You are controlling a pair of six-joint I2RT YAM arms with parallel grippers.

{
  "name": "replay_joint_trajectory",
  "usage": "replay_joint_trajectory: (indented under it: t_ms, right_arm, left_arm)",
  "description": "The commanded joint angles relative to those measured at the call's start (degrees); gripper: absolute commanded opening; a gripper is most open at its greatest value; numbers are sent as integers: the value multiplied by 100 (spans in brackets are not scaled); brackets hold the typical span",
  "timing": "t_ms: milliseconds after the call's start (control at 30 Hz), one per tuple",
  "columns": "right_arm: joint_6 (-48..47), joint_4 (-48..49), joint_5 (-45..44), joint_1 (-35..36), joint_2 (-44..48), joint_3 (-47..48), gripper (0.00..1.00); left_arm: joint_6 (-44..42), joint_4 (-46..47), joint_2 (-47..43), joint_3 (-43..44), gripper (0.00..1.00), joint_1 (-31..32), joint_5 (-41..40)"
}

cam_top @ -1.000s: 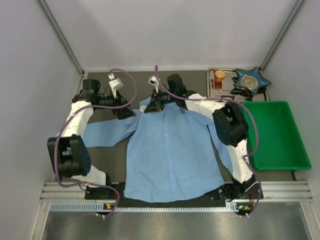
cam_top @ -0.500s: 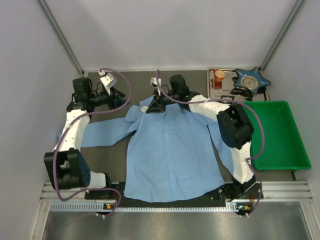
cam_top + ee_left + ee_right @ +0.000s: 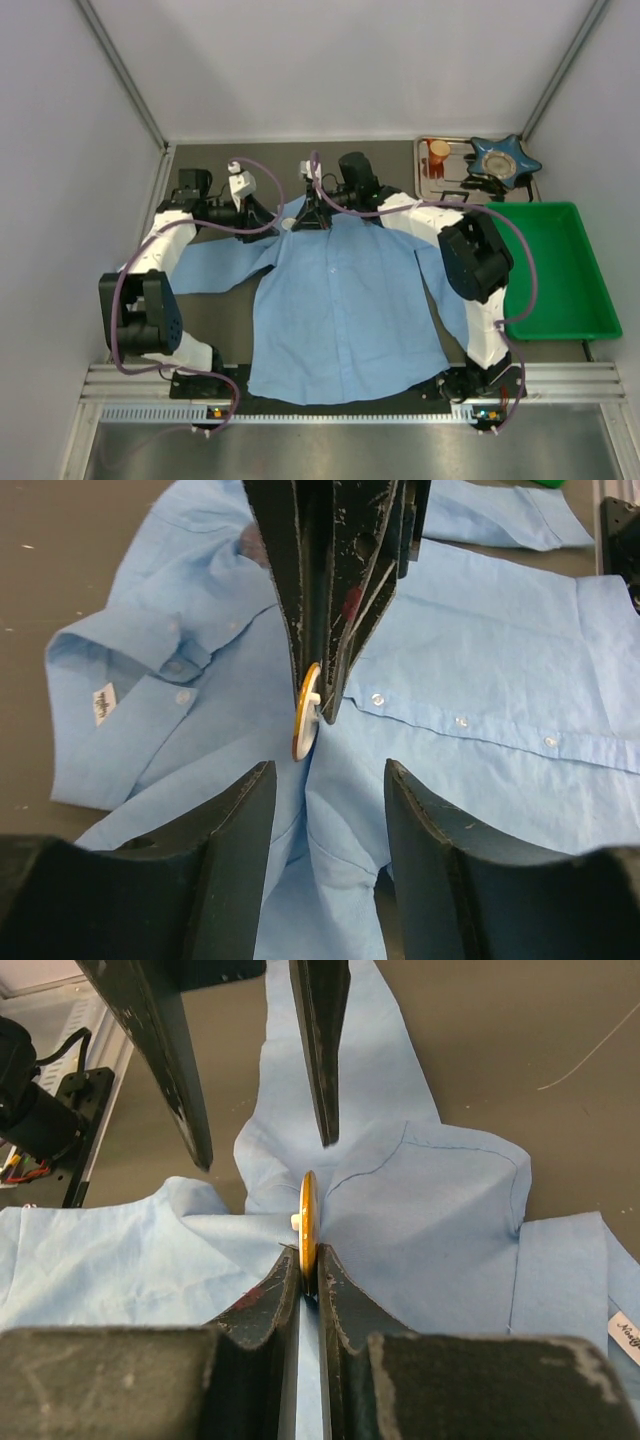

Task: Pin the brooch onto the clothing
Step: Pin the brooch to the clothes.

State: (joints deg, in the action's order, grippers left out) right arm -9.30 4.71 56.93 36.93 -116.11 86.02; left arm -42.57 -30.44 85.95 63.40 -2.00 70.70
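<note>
Right, up close the right gripper (image 3: 308, 1260) was pinched tight on the brooch (image 3: 308, 1212), a thin orange disc held edge-on at its fingertips. Just under those tips the light blue shirt (image 3: 430, 1200) rose in a rumpled fold. Beyond, facing it, the left gripper (image 3: 327, 770) stood about half open, gripping nothing, poised over that same fold.

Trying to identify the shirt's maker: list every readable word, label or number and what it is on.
Neck label on the shirt: dark print, too small to read.
In the right wrist view it is cut off at the edge, its script blurred.
Nothing else legible.
</note>
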Motion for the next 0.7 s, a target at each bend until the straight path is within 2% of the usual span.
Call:
replay_joint_trajectory:
  t_ms: [0,333,433,500,567,667]
  right_arm:
    - [-344,294,328,130,484,-41,0]
    - [-476,241,407,236,599,-208,0]
    - [-494,188,407,262,678,-305,0]
    - [-476,188,390,289,756,-419,0]
    - [-450,223,363,297,801,-533,0]
    - [-371,293,328,306,810,-630,0]
  left_arm:
    - [-753,-464,88,191,49,129,138]
    - [-437,99,18,-187,36,428,120]
    - [-446,99,27,-249,35,481,111]
    - [-445,73,27,-284,30,490,137]
    - [-446,55,1,-328,19,499,164]
    - [-507,46,-26,-494,10,508,173]
